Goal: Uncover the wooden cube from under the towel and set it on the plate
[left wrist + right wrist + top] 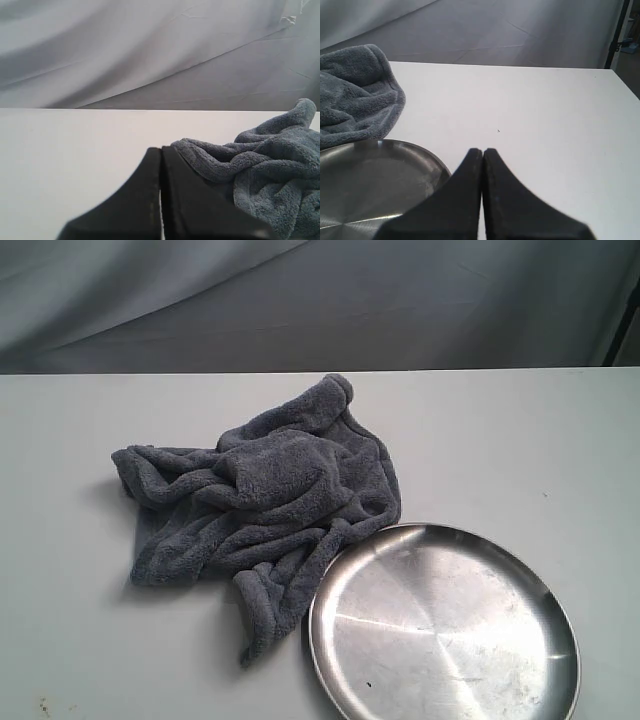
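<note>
The dark blue-grey plush towel lies crumpled in a heap at the middle of the white table, bulging in its centre. No wooden cube shows in any view; it is hidden. The round steel plate sits at the front right, its rim touching the towel's edge. My left gripper is shut and empty, high over the table just beside the towel. Beside the plate, my right gripper is also shut with nothing in it. Neither gripper appears in the exterior view.
A grey fabric backdrop hangs behind the table's far edge. Bare white tabletop stretches right of the towel and behind the plate. A dark stand is at the table's far corner in the right wrist view.
</note>
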`<state>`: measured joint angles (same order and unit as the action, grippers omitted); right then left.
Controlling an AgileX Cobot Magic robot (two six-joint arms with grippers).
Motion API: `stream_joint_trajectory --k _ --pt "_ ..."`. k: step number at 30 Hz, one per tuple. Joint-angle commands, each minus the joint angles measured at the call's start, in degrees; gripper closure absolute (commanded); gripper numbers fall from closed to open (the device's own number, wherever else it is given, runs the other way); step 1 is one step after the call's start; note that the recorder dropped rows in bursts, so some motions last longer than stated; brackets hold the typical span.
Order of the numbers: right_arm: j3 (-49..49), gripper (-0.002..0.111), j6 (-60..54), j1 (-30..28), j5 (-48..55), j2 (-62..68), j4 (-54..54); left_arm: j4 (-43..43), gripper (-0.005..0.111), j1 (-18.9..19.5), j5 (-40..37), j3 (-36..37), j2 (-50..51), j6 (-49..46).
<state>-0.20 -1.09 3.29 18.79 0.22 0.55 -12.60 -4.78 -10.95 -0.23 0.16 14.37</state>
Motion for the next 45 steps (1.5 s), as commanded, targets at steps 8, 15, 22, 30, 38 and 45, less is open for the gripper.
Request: stream_joint_trajectory --k 8,15,22,30,38,45 --pt "0.2 0.108 0.0 0.1 -0.6 -0.2 0.0 0.0 0.107 0.1 0.4 0.2 -0.2 0.2" --pt "0.2 0.108 0.0 0.1 -0.6 -0.2 0.0 0.0 0.107 0.1 0.4 0.2 -0.2 0.2" --pt "0.2 0.108 0.0 0.1 -0.6 -0.2 0.0 0.0 0.107 0.1 0.4 0.2 -0.2 0.2" --pt "0.2 0.108 0.0 0.1 -0.6 -0.2 0.0 -10.4 0.107 0.1 0.7 0.2 -0.2 -5.4" --pt "0.2 0.108 0.0 0.1 -0.6 -0.2 0.0 -13.3 0.107 0.1 4.0 0.2 -0.2 -4.6" --pt "0.2 0.108 0.0 0.1 -0.6 -0.2 0.0 -3.8 0.107 0.1 13.5 0.2 -0.2 3.5"
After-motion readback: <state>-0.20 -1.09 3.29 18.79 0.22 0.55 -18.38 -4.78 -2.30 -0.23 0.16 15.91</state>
